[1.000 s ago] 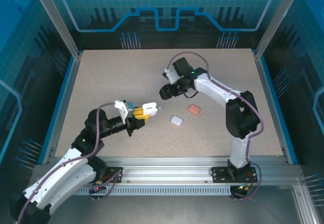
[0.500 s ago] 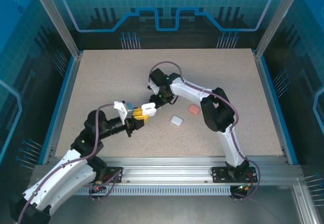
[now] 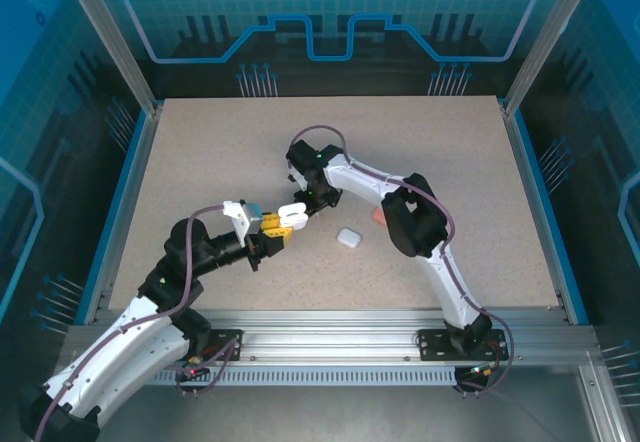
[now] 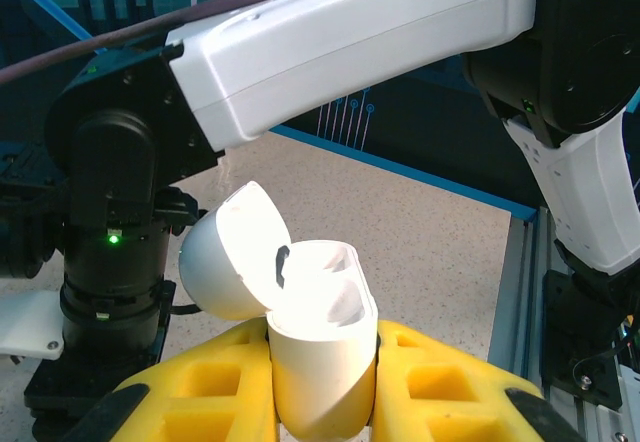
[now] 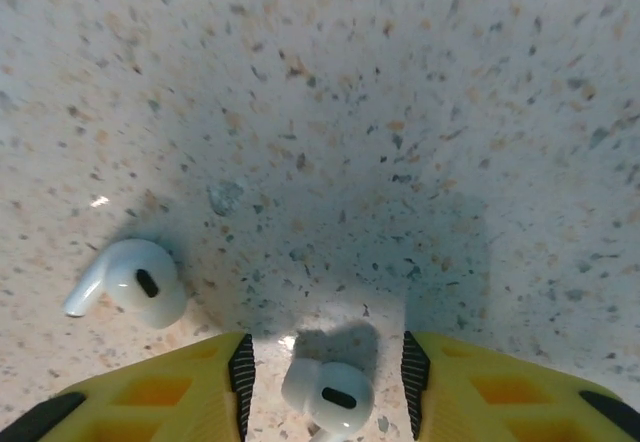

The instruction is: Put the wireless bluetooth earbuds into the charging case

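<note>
Jaws apart, the right pincer (image 5: 326, 362) points straight down at the speckled table (image 3: 200, 142), its yellow fingers (image 5: 150, 397) on either side of a white earbud (image 5: 328, 394). A thin gap shows on each side of it, so neither pad touches it. A second earbud (image 5: 130, 280) lies at 10 o'clock of the first, just outside the left finger, with its stem pointing to 8 o'clock.

In the top view the right pincer (image 3: 318, 197) works near mid-table. The left pincer (image 3: 283, 220) sits just beside it at 7 o'clock, clamped tight on an open white case (image 4: 318, 347) whose lid leans back toward 10 o'clock. The lid nearly meets the right arm's dark wrist, leaving little room between the two.

A closed white case (image 3: 348, 237) lies at 4 o'clock of the right pincer, and a pink case (image 3: 377, 219) at 3 o'clock is half hidden under the arm. Bare tabletop runs out toward the blue rims at 12 and 9 o'clock.
</note>
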Robot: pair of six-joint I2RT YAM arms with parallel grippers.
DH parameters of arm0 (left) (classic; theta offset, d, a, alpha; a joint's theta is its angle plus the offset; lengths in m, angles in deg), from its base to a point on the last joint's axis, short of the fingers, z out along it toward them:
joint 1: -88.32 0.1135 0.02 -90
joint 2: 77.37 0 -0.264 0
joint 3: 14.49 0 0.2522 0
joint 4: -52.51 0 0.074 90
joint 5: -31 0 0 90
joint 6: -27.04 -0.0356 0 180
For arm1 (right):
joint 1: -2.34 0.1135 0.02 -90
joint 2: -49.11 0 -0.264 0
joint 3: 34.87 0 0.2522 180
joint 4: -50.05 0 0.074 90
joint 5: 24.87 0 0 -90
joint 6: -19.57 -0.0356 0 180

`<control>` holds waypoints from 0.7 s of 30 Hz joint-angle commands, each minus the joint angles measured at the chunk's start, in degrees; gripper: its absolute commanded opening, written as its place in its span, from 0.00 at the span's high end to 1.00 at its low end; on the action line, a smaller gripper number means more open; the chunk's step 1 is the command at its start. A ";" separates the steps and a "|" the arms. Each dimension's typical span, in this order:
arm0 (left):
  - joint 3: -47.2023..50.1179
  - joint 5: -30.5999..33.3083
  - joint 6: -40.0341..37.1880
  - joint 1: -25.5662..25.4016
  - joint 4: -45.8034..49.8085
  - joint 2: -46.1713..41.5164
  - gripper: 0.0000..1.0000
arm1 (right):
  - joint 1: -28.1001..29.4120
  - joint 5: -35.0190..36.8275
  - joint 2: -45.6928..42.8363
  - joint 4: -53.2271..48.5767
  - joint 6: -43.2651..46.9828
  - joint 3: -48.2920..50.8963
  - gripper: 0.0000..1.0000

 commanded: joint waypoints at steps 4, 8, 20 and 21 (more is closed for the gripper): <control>0.67 0.84 -0.67 -0.28 -0.20 -0.74 0.97 | 0.65 -0.07 1.73 -2.91 -0.73 -1.34 0.57; 0.66 0.87 -0.68 -0.27 -0.20 -0.77 0.97 | 0.69 -0.35 1.83 -3.16 -0.84 -1.02 0.60; 0.70 0.95 -0.68 -0.21 -0.29 -0.69 0.97 | 1.30 -0.24 1.51 -4.21 -0.73 -0.44 0.68; 0.64 1.04 -0.69 -0.24 -0.21 -0.74 0.96 | 1.41 -0.26 1.75 -4.37 -0.65 -0.62 0.69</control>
